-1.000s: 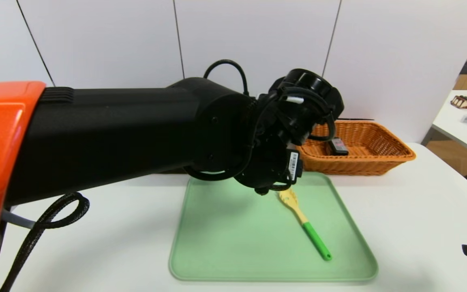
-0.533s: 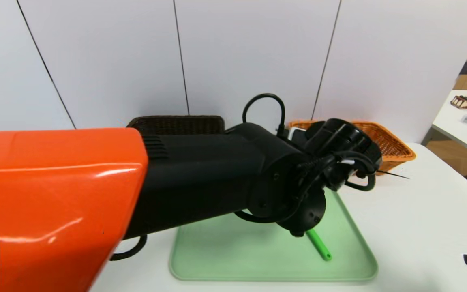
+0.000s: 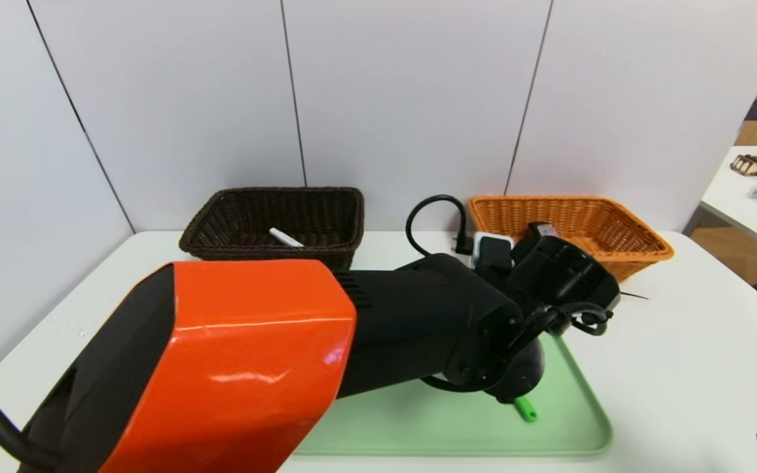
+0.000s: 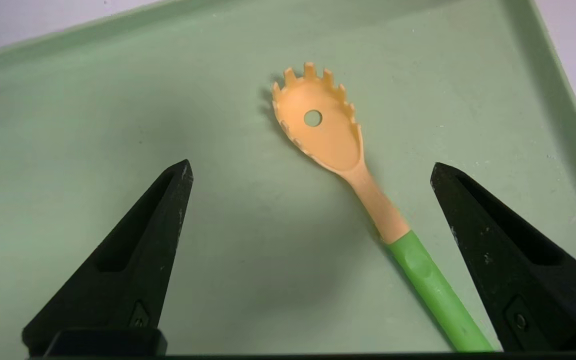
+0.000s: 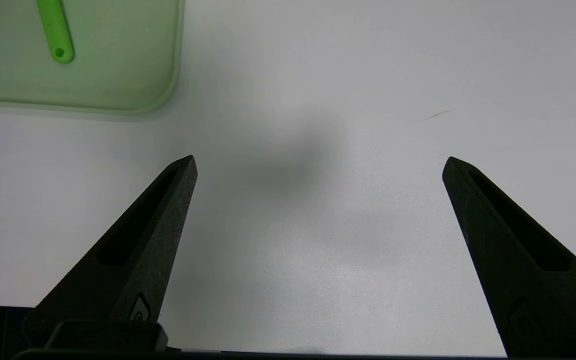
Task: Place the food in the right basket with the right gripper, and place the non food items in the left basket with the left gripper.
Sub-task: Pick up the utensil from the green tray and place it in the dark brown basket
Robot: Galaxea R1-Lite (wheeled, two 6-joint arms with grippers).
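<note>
By my reckoning I have most of the sort behind me: in the head view the white marker point(image 3: 285, 237) lies in the dark brown basket point(image 3: 267, 252), left of centre in the upper half of the frame, and the black carton point(image 3: 540, 229) sits in the orange wicker basket point(image 3: 638, 255) at upper right, partly covered by my arm. What I have left is the pasta spoon point(image 4: 335, 135), a non-food item, so it should go to the dark basket. It lies on the green tray point(image 3: 464, 448); the head view gives me only the end of its green handle, right of centre in the lower half of the frame, as the orange-shelled arm point(image 3: 253, 355) crosses in front of the rest. My left gripper point(image 4: 311, 170) is spread wide above the tray, holding nothing, with the spoon showing between and beyond its fingertips; I can't make out any contact with it. I'd judge the step in hand to be lining up on the spoon, and next I would lower and close across the neck or upper handle, minding that it lies at a slant and could swivel if pinched off-centre. My right gripper point(image 5: 320, 167) is idle over the white table point(image 5: 318, 260), at the lower right edge of the head view, its fingers wide apart and empty.
</note>
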